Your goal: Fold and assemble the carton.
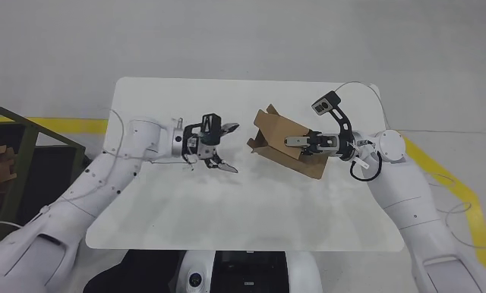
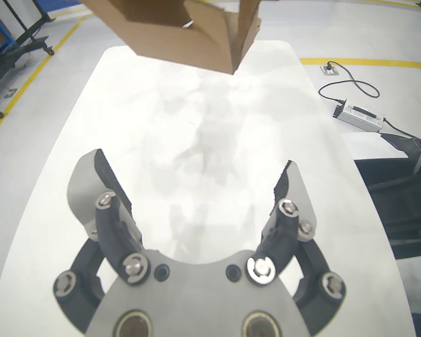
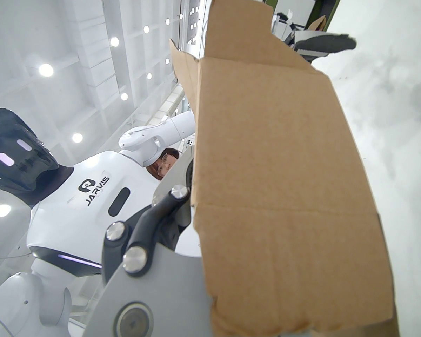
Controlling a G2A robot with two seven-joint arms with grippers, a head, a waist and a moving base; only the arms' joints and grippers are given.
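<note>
Honestly, the worry at this moment was the grip. The right claw [image 1: 301,141] was pinched on just one wall of the carton [image 1: 277,139], near an open end, and nothing else was supporting it. One thin cardboard wall is a weak handle. If the other arm shoved a flap, I'd guess the box would swivel in the grip or slide out, or that wall would crease where it shouldn't.

The left claw [image 1: 230,149] was spread wide with nothing in it, pointed at the carton from the side, near it but not touching. From its own wrist camera, the left claw [image 2: 193,163] looked at the carton [image 2: 154,19] end-on with bare bench [image 2: 161,124] between them. If it came in a bit off, it could catch a loose flap edge and bend it outward instead of in, or squash the box flat again.

The carton itself was plain brown corrugated board, opened partway into a skewed tube, not squared up. It was tipped at an angle over the right half of the bench [image 1: 228,209], and its flaps stuck out loose at both ends, none tucked. From the right wrist camera, one broad panel of the carton [image 3: 273,177] ran straight out from the right claw [image 3: 193,180], with a notched flap at the far end. I couldn't tell whether its lowest corner touched the bench or hung just above it.
</note>
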